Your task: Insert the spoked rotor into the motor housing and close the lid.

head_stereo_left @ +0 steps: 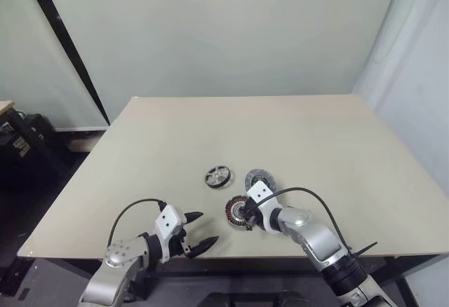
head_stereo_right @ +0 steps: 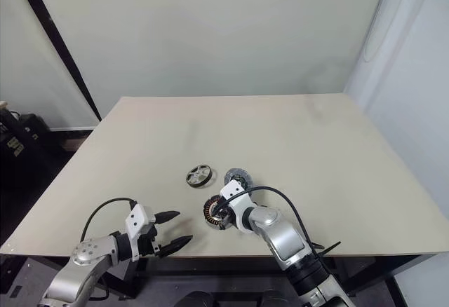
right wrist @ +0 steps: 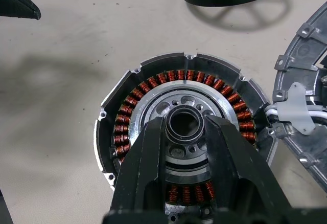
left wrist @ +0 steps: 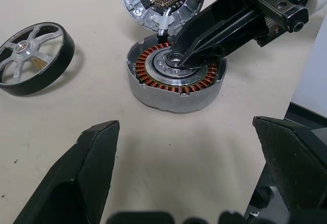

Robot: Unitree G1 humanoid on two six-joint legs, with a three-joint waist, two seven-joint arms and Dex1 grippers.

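My right pincer point(right wrist: 185, 132) is clamped on the raised silver hub of the motor housing point(left wrist: 176, 75), which sits on the table point(head_stereo_left: 316, 139) near its front edge; my left pincer point(head_stereo_left: 200, 231) hangs wide open, holding nothing. The lid point(left wrist: 162, 1) touches the housing and is partly cut off, while the spoked rotor point(head_stereo_left: 217, 176) lies apart.

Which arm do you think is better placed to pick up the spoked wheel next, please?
Probably the left: its gripper hangs open and empty, while the right gripper grips the hub of the motor housing. The spoked wheel lies free.
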